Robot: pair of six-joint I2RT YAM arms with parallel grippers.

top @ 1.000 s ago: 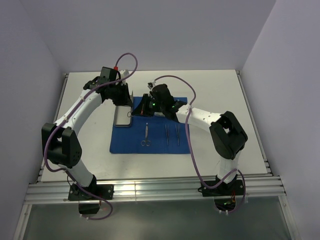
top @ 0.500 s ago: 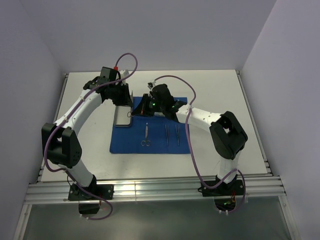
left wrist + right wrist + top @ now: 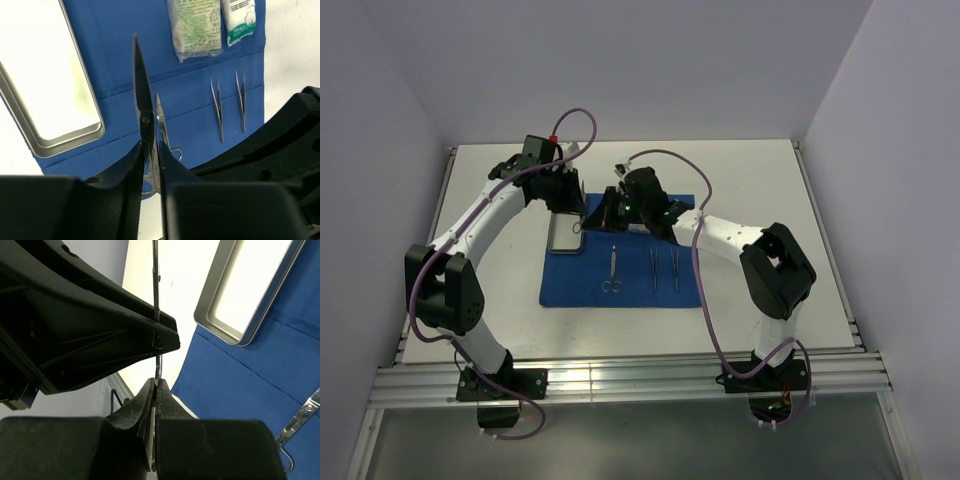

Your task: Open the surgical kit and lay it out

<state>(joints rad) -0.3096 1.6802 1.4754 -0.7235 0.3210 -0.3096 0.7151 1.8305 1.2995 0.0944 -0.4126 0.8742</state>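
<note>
The left tool [image 3: 151, 146] is gripping one pair of scissors [image 3: 141, 90] near the pivot. Its fingers are drawn narrow, and the shut blades are pointing toward 12 o'clock in its wrist view. The right tool [image 3: 155, 385] is pinching a thin steel edge that looks like the same scissors seen edge-on. Both are hanging above the far-left part of the blue cloth wrap [image 3: 630, 292], which is lying in the middle of the table [image 3: 750, 180]. The steel tray [image 3: 564, 235] is sitting across the wrap's 9 o'clock edge. A second pair of scissors [image 3: 612, 272] is lying on the wrap, with two tweezers [image 3: 653, 270] at its 3 o'clock. Two packets [image 3: 195, 27] are lying near the 12 o'clock edge.
</note>
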